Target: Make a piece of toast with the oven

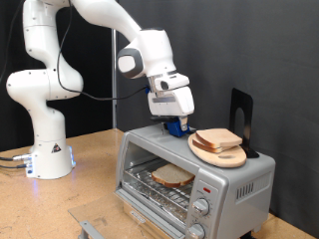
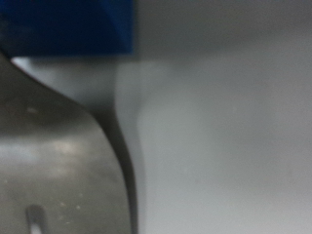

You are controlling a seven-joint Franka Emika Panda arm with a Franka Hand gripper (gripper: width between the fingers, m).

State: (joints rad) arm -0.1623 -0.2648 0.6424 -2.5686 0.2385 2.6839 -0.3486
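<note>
The silver oven (image 1: 244, 189) stands at the exterior view's bottom right. The piece of toast (image 1: 171, 176) lies flat on the wire rack inside it. My gripper (image 1: 175, 123) hangs low over the oven's top, at its back left part, right by a small blue thing (image 1: 179, 126). Its fingertips are hard to make out there. The wrist view is blurred and very close: a blue patch (image 2: 68, 24), pale grey metal (image 2: 234, 136) and one dark finger (image 2: 58, 156). No bread shows between the fingers.
A round wooden board (image 1: 231, 157) with two more bread slices (image 1: 219, 139) sits on the oven top, to the exterior view's right of the gripper. A black stand (image 1: 242, 110) rises behind it. Two knobs (image 1: 203, 207) and a red light (image 1: 204, 188) are on the oven front. The arm's base (image 1: 45, 149) stands at the left.
</note>
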